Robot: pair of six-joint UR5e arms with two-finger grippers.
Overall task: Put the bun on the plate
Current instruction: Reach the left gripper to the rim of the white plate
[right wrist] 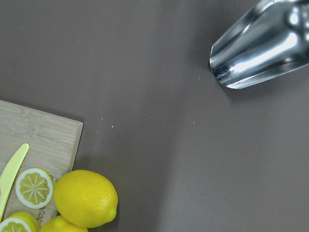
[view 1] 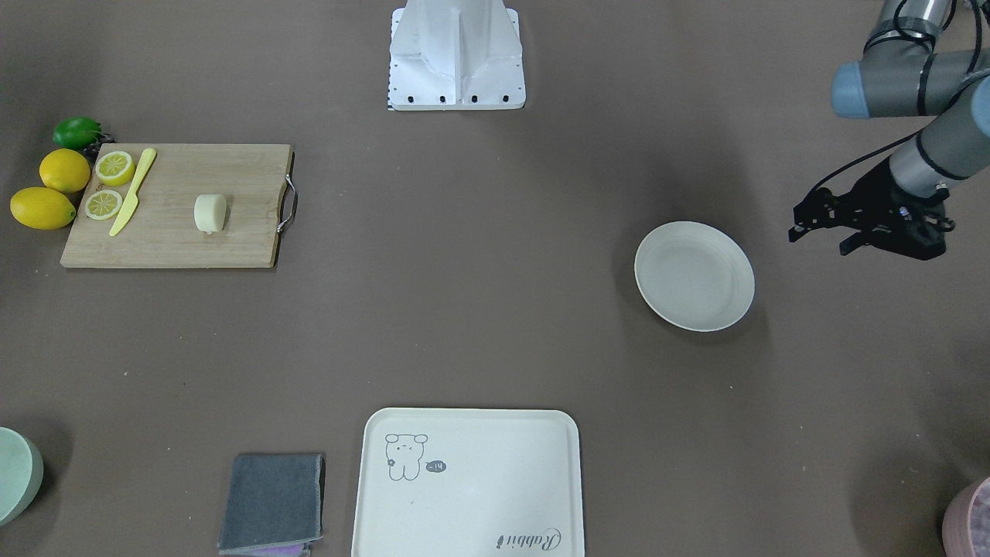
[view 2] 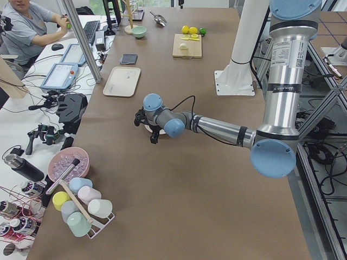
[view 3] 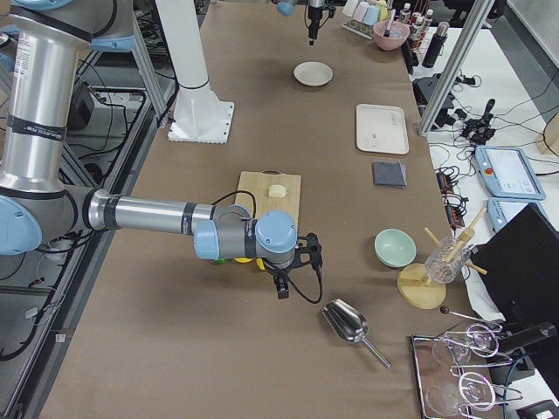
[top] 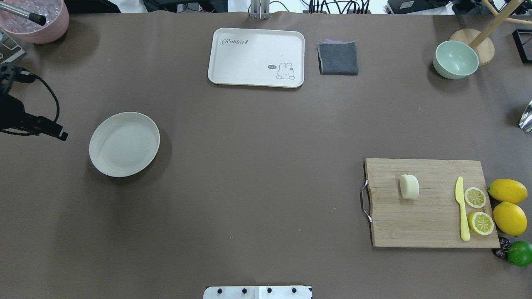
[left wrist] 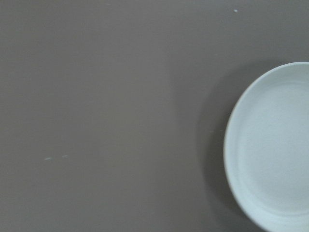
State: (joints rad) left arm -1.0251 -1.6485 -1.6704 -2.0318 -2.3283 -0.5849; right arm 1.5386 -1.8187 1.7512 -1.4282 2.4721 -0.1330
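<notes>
The bun [view 1: 210, 213] is a pale cream lump lying on the wooden cutting board [view 1: 232, 247], also seen from overhead [top: 409, 186]. The round off-white plate [view 1: 694, 276] [top: 124, 143] sits empty on the brown table, far from the board. My left gripper [view 1: 818, 240] hovers just beside the plate, fingers apart and holding nothing; its wrist view shows the plate's edge [left wrist: 275, 145]. My right gripper [view 3: 279, 286] shows only in the exterior right view, low beside the board's lemon end, and it is wide open.
On the board lie two lemon halves [top: 475, 197] and a yellow knife [top: 462, 209]; whole lemons [top: 508, 191] and a lime [top: 520, 253] sit beside it. A rabbit tray [top: 256, 57], grey cloth [top: 338, 57], green bowl [top: 455, 59], pink bowl [top: 35, 18] and metal scoop [right wrist: 263, 46] stand around.
</notes>
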